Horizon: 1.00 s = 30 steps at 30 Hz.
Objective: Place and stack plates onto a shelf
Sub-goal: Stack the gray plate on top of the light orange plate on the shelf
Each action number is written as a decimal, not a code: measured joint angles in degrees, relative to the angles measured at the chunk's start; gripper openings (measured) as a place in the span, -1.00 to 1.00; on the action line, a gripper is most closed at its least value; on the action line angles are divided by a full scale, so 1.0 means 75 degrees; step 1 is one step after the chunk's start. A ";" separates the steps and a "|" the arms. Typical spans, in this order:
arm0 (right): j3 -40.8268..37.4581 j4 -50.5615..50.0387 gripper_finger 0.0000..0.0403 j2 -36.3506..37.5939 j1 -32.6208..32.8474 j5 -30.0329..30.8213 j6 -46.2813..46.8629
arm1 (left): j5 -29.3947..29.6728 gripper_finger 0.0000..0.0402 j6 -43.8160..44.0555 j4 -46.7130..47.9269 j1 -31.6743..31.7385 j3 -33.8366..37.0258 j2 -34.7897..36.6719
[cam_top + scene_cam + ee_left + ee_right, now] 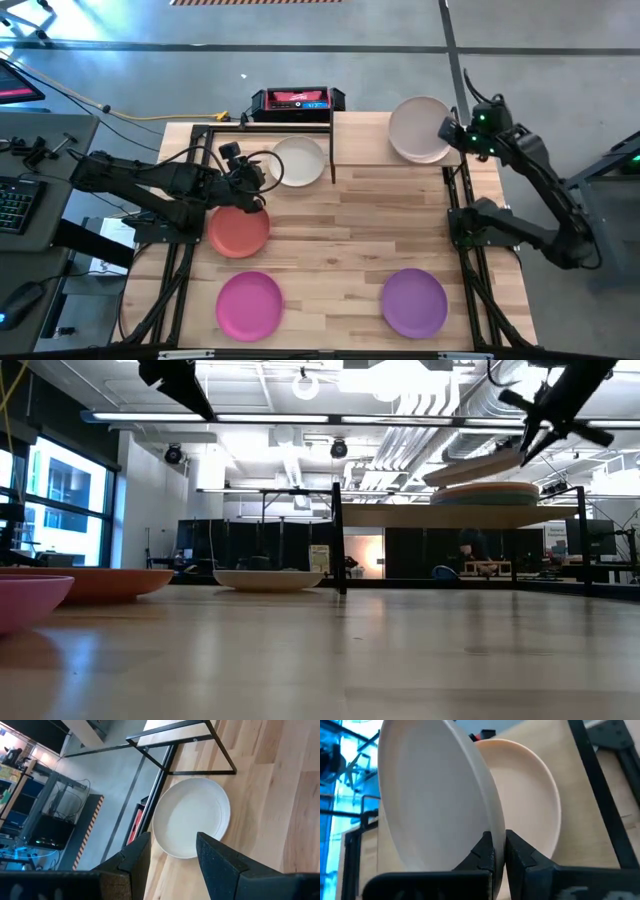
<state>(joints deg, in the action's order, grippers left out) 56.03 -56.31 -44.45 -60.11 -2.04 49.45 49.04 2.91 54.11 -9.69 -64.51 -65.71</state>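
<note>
My right gripper point(452, 131) is shut on a pale plate point(420, 128) over the right part of the shelf point(365, 140). In the low view that plate point(475, 468) tilts just above a stack of plates point(485, 493) on the shelf's panel point(400, 515). On the tabletop lie a white plate point(298, 160), a coral red plate point(238, 230), a magenta plate point(250, 305) and a purple plate point(414, 302), each resting on its base. My left gripper point(245, 185) hovers open between the white and coral plates; its wrist view looks down at the white plate point(192, 817). My right gripper pinches the pale plate's rim point(495, 827) on its right side, one finger on the plate's face and one on its underside. The fingers slant down from the table's right. The plate is tilted, its held side higher; whether its low side touches the stack I cannot tell.
A red and black box point(298, 100) sits at the table's far edge. The shelf's thin black posts point(332, 150) and an open black frame point(215, 135) stand at the back left. Black rails point(470, 250) run along both table sides. Bare wood lies in the table's middle.
</note>
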 joint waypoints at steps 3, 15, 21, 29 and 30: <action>-0.0434 0.0544 -1.00 0.0000 -0.0408 -0.0475 0.0162 | 0.0000 -0.27 0.0007 -0.0003 0.0056 0.0000 0.0000; -0.0705 0.0606 -1.00 0.0114 -0.1245 -0.0825 -0.0051 | -0.0003 -0.27 -0.0002 -0.0003 0.0271 0.0000 0.0000; -0.0705 0.0554 -1.00 -0.0029 -0.1260 -0.0965 -0.0155 | -0.0003 -0.27 -0.0013 0.0000 0.0453 0.0000 0.0000; -0.0705 0.0556 -0.89 -0.0052 -0.1236 -0.0991 -0.0254 | -0.0061 -0.27 -0.0016 0.0000 0.0556 0.0000 0.0000; -0.0705 0.0556 -0.87 -0.0052 -0.1236 -0.0991 -0.0256 | -0.0061 -0.27 -0.0016 0.0000 0.0556 0.0000 0.0000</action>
<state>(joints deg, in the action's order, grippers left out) 50.74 -52.14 -44.84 -69.38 -9.47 47.54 48.58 2.79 54.11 -5.52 -64.51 -65.71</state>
